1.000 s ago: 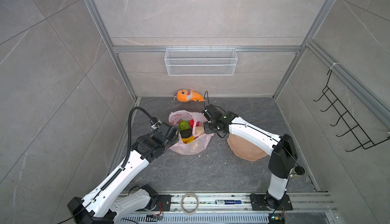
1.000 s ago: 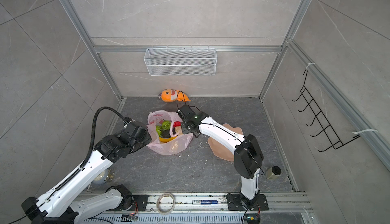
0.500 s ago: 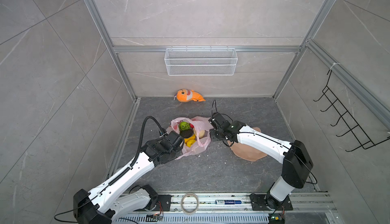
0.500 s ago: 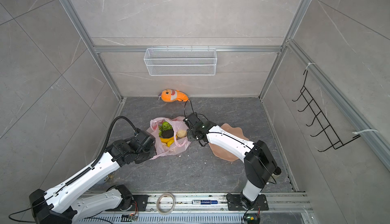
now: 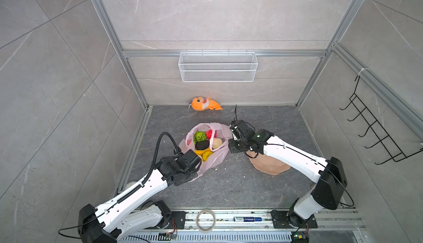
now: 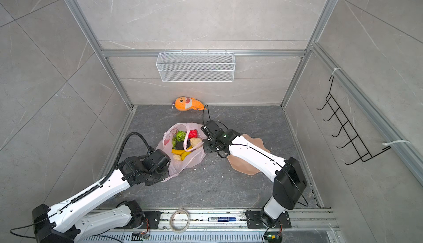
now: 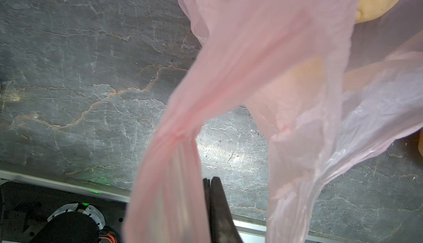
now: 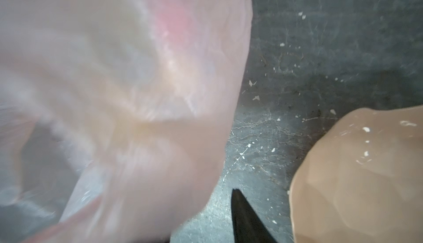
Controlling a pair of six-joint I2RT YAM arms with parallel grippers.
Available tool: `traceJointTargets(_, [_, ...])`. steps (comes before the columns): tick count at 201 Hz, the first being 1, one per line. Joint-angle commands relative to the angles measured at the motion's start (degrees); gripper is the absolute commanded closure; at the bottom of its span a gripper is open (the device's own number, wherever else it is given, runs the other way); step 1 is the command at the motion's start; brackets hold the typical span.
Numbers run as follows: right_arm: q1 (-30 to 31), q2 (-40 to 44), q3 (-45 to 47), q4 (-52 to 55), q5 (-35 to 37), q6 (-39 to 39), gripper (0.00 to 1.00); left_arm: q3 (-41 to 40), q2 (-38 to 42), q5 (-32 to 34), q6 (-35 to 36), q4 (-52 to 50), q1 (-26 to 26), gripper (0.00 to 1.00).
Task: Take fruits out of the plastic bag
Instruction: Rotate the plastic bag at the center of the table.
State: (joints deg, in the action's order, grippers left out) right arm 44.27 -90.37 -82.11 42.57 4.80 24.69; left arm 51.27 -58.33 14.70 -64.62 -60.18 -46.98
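Observation:
The pink plastic bag [image 5: 216, 161] [image 6: 192, 161] lies on the dark floor with its mouth spread. The fruits show inside it: a green ball [image 5: 200, 136], a red piece [image 5: 209, 134], a beige piece [image 5: 217, 142], a dark avocado [image 5: 202, 145] and a yellow banana [image 5: 203, 155]. My left gripper [image 5: 198, 161] [image 7: 209, 180] is shut at the bag's near edge, with a pink handle strip [image 7: 183, 127] running down beside its fingers. My right gripper [image 5: 229, 138] is at the bag's right edge, open. In the right wrist view one finger [image 8: 240, 207] shows; the bag [image 8: 137, 93] hides the other.
A peach plate [image 5: 270, 167] [image 8: 354, 173] lies under the right arm, close to the bag. An orange plush shark [image 5: 203, 103] rests by the back wall, below a wire basket [image 5: 217, 66]. A hook rack [image 5: 370, 129] hangs on the right wall. White crumbs dot the floor.
My left gripper has drawn toward the front with the bag's edge, and the bag's mouth has spread. My right gripper's jaws have opened off the bag's right edge.

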Motion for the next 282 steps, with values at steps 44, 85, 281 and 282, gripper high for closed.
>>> traceJointTargets(44, [3.4, 1.2, -23.1, 19.6, -8.1, -9.6, 0.76, -4.8, -1.1, 2.5, -2.8, 11.4, -0.6, 1.0])
traceJointTargets(85, [9.3, -6.4, -23.9, 11.1, -14.5, -4.8, 0.86, -7.6, -0.1, 2.7, -4.7, 14.8, -1.0, 1.0])
traceJointTargets(281, [7.4, -19.9, -0.7, -6.7, -3.2, 2.8, 0.95, -9.2, 1.0, 1.1, -5.0, 18.0, -1.9, 1.0])
traceJointTargets(282, [7.4, -19.8, -0.6, -6.7, -3.1, 2.9, 0.95, -9.2, 1.0, 1.1, -5.0, 18.1, -1.9, 1.0])
